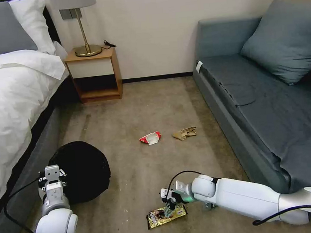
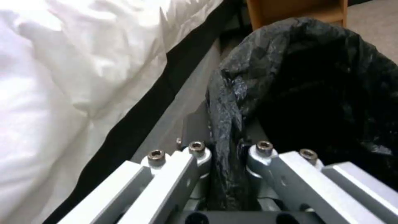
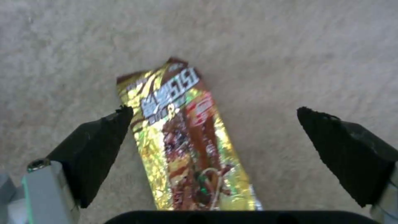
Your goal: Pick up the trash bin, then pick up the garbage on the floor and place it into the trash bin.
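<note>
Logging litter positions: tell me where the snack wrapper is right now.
In the head view the snack wrapper lies flat on the carpet near the bottom centre, directly under the open right gripper, with the red-and-white scrap farther off.

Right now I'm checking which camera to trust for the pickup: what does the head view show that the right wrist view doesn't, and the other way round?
Head view alone: the left hand clamped on the rim of the trash bin beside the bed, and two more floor scraps, the red-and-white paper scrap and the tan paper scrap.

Right wrist view alone: the black fingertips spread wide, the wrapper lying flat between them nearer one tip, plus its printed face.

Both: the right hand over the snack wrapper on the carpet.
</note>
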